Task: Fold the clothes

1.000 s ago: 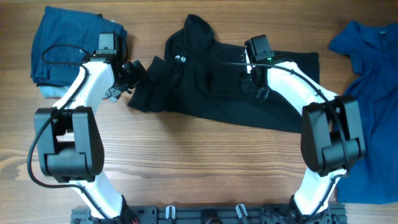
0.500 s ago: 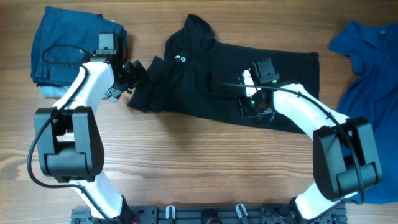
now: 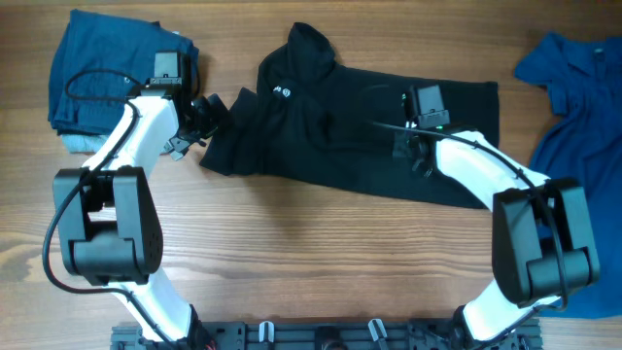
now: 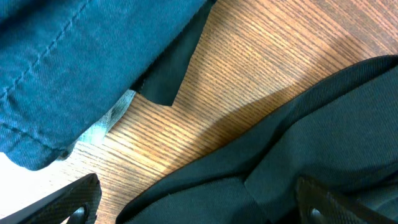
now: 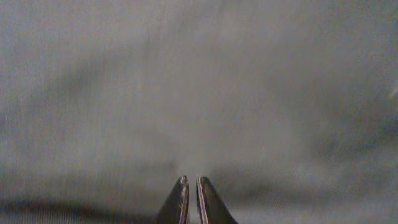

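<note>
A black shirt point(image 3: 360, 136) lies spread across the middle of the table, collar toward the left. My left gripper point(image 3: 206, 117) is open at the shirt's left sleeve edge. In the left wrist view its fingers point(image 4: 199, 196) are wide apart with black fabric point(image 4: 292, 143) between them. My right gripper point(image 3: 413, 151) is over the right half of the shirt. In the right wrist view its fingers point(image 5: 191, 182) are shut together, empty, just above flat dark fabric point(image 5: 199, 87) that fills the view.
A folded stack of blue clothes point(image 3: 102, 73) lies at the back left, right beside the left gripper, and shows in the left wrist view point(image 4: 74, 68). A loose blue shirt point(image 3: 583, 136) lies along the right edge. Bare wood point(image 3: 311, 253) runs along the front.
My right gripper moved toward the front over the shirt, then back and to the right. The left arm has not moved.
</note>
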{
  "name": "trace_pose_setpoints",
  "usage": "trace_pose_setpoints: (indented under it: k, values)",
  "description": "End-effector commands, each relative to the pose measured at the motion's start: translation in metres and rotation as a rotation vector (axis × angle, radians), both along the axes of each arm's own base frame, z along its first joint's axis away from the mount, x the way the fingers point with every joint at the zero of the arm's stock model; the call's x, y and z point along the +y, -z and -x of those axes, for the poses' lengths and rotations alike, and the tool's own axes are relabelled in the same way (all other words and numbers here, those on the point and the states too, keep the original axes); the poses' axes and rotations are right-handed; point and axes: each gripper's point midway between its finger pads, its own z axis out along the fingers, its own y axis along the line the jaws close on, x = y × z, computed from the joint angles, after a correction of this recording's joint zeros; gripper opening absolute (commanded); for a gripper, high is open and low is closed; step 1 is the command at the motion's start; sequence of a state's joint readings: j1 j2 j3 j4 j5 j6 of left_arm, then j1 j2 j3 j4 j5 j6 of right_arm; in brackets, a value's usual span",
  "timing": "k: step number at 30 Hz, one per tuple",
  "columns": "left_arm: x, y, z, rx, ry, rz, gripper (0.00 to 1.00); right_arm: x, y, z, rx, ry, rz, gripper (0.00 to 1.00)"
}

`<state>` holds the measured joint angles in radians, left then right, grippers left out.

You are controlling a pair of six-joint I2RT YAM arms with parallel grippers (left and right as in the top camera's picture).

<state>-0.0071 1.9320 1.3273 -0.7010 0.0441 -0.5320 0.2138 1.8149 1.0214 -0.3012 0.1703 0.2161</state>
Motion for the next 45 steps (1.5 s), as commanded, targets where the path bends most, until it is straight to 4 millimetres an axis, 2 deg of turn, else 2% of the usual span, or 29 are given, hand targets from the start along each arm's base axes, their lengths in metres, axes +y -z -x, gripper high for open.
trace_pose_setpoints:
  k: [1, 3, 4, 6, 7, 8, 11, 13, 14, 17, 19, 20, 25, 28, 34, 37, 38, 39, 41, 43, 45]
  values:
    - [0.000, 0.004, 0.002, 0.009, 0.004, 0.007, 1.00, -0.021, -0.016, -0.023, -0.073, 0.062, -0.015, 0.05]
    - [0.000, 0.004, 0.002, 0.009, 0.004, 0.007, 1.00, -0.007, -0.042, -0.025, -0.083, -0.034, -0.083, 0.07]
    - [0.000, 0.004, 0.002, 0.009, 0.004, 0.007, 1.00, 0.002, -0.063, -0.019, -0.095, -0.067, -0.134, 0.09]
    - [0.000, 0.004, 0.002, 0.009, 0.004, 0.007, 1.00, 0.012, -0.085, -0.002, -0.085, -0.098, -0.194, 0.09]
    - [0.000, 0.004, 0.002, 0.009, 0.004, 0.007, 1.00, 0.011, -0.087, 0.011, -0.050, -0.093, -0.197, 0.09]
    - [0.000, 0.004, 0.002, 0.009, 0.004, 0.007, 1.00, 0.007, -0.080, 0.031, 0.034, -0.070, -0.193, 0.08]
    - [0.000, 0.004, 0.002, 0.009, 0.004, 0.007, 1.00, 0.002, -0.047, 0.069, 0.222, 0.004, -0.194, 0.07]
    - [0.000, 0.004, 0.002, 0.009, 0.004, 0.007, 1.00, -0.002, -0.019, 0.088, 0.303, 0.023, -0.177, 0.08]
    - [0.000, 0.004, 0.002, 0.009, 0.004, 0.007, 1.00, -0.005, -0.010, 0.091, 0.313, 0.028, -0.165, 0.08]
    - [0.000, 0.004, 0.002, 0.009, 0.004, 0.007, 1.00, -0.009, 0.018, 0.089, 0.313, 0.059, -0.147, 0.06]
    - [0.000, 0.004, 0.002, 0.009, 0.004, 0.007, 1.00, -0.014, 0.024, 0.081, 0.292, 0.068, -0.117, 0.05]
    - [0.000, 0.004, 0.002, 0.009, 0.004, 0.007, 1.00, -0.023, 0.026, 0.073, 0.261, 0.087, -0.067, 0.05]
    - [0.000, 0.004, 0.002, 0.009, 0.004, 0.007, 1.00, -0.031, 0.031, 0.060, 0.213, 0.108, -0.023, 0.05]
    - [0.000, 0.004, 0.002, 0.009, 0.004, 0.007, 1.00, -0.035, 0.026, 0.044, 0.143, 0.120, 0.001, 0.06]
    - [0.000, 0.004, 0.002, 0.009, 0.004, 0.007, 1.00, -0.059, 0.005, 0.008, -0.039, 0.187, 0.109, 0.06]
    - [0.000, 0.004, 0.002, 0.009, 0.004, 0.007, 1.00, -0.068, -0.015, -0.018, -0.153, 0.222, 0.075, 0.06]
    - [0.000, 0.004, 0.002, 0.009, 0.004, 0.007, 1.00, -0.065, -0.031, -0.024, -0.153, 0.201, 0.037, 0.06]
    - [0.000, 0.004, 0.002, 0.009, 0.004, 0.007, 1.00, -0.060, -0.048, -0.024, -0.152, 0.174, 0.018, 0.05]
    - [0.000, 0.004, 0.002, 0.009, 0.004, 0.007, 1.00, -0.060, -0.075, -0.008, -0.120, 0.173, 0.017, 0.06]
    - [0.000, 0.004, 0.002, 0.009, 0.004, 0.007, 1.00, -0.063, -0.076, 0.025, -0.020, 0.199, 0.020, 0.06]
    - [0.000, 0.004, 0.002, 0.009, 0.004, 0.007, 1.00, -0.067, -0.056, 0.067, 0.152, 0.273, 0.021, 0.06]
